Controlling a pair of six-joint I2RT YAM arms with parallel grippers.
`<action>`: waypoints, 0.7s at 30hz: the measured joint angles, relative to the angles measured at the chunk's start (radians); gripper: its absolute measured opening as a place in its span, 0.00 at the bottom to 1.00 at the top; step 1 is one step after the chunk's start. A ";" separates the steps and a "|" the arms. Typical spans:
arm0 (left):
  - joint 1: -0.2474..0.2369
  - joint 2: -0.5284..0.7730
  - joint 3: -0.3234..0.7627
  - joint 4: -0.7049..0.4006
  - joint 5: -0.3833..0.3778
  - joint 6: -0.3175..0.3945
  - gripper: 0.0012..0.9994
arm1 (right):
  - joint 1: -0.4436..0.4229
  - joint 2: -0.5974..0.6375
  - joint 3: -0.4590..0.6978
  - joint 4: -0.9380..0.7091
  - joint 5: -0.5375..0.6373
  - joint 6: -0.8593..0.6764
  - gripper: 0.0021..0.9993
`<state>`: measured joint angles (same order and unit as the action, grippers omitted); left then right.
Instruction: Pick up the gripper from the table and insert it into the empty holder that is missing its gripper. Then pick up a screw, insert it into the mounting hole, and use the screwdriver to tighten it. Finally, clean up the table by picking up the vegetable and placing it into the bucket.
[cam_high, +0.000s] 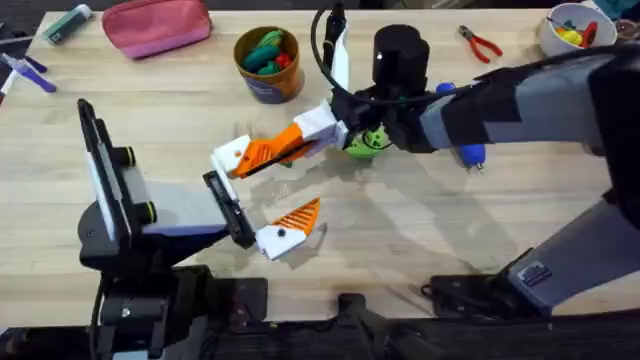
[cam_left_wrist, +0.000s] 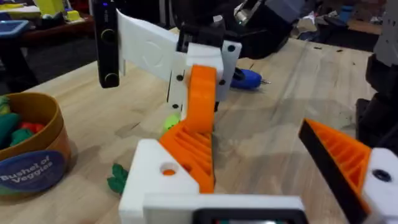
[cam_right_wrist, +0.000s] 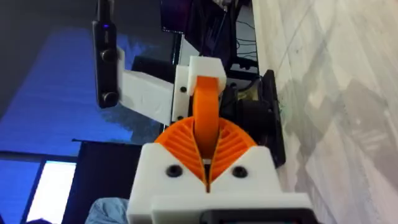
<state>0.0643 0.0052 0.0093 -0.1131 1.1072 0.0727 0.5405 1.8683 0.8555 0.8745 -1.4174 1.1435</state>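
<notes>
Overhead: the right gripper (cam_high: 303, 135) is clamped on the small orange wedge-shaped plastic gripper piece (cam_high: 262, 152), apparently seating it in the white plastic holder block (cam_high: 232, 158).

Left wrist: the left gripper (cam_left_wrist: 252, 127) gapes wide, presenting the holder; orange shows through its mounting hole.

Right wrist: the right gripper's ribbed pads (cam_right_wrist: 180, 140) pinch the piece just beside the holder.

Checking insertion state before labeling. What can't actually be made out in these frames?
- Orange wedge: right wrist view, its near end is covered by the right gripper, so how it is seated cannot be judged.
- Screwdriver: overhead, the right arm covers most of it.
- Vegetable: left wrist view, mostly behind a white finger of the left gripper.
</notes>
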 joint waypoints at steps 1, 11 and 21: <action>0.000 0.000 0.000 0.000 0.000 0.000 0.99 | 0.003 0.000 0.000 0.000 0.004 0.000 0.01; 0.000 0.000 0.000 0.000 0.000 0.003 0.99 | 0.007 0.000 0.017 -0.008 0.018 0.000 0.01; 0.000 0.000 0.000 0.000 -0.001 0.003 0.99 | 0.009 0.000 0.032 -0.049 0.038 0.000 0.01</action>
<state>0.0643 0.0053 0.0093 -0.1128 1.1061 0.0753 0.5499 1.8683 0.8875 0.8254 -1.3796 1.1435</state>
